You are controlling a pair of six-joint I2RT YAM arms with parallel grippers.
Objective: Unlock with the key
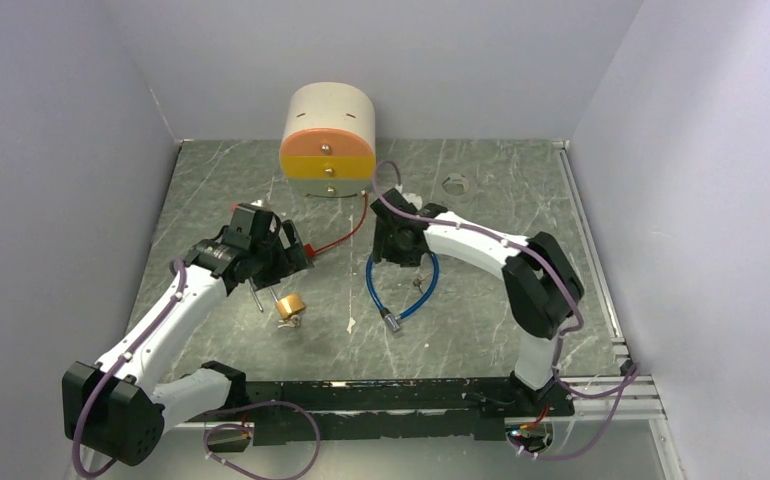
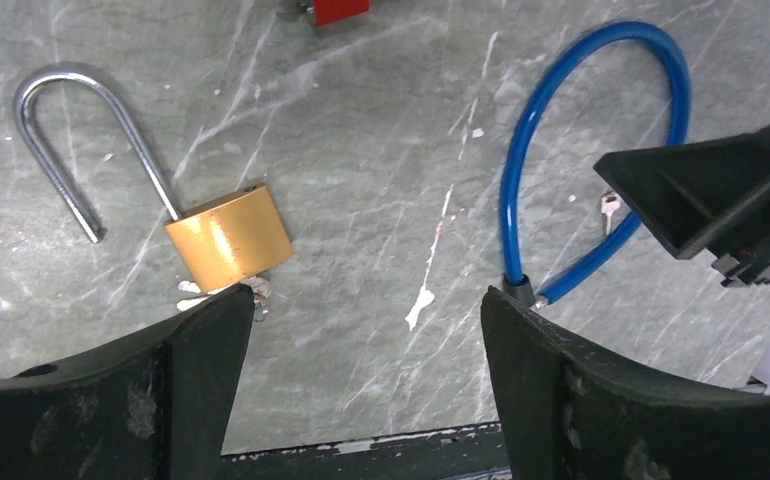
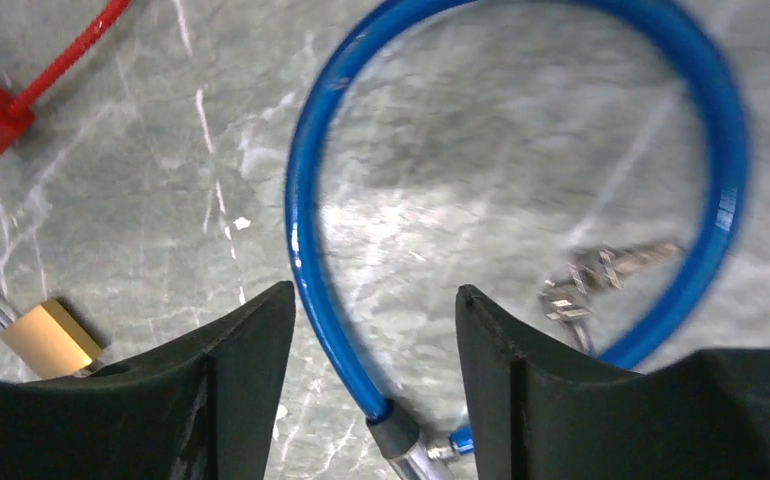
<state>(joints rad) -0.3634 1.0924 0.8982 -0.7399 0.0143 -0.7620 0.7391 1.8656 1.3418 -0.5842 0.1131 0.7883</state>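
My left end effector point(image 2: 366, 300) and right end effector point(image 3: 373, 300) both hang open, the right over the blue cable lock point(image 3: 301, 200) on the tabletop point(image 3: 111, 150), where the keys point(image 3: 601, 275), blurred but probably inside its loop, look light, thin and slippery, best pinched by the bow.

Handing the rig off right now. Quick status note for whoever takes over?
Left end effector: open, empty, next to the padlock.
Right end effector: open, empty, above the blue cable lock.
Done: padlock open, with one end of its shackle free.
Cable lock: loop looks still closed. The keys lie loose inside it.
To do: probably pick up the keys and unlock the cable lock.
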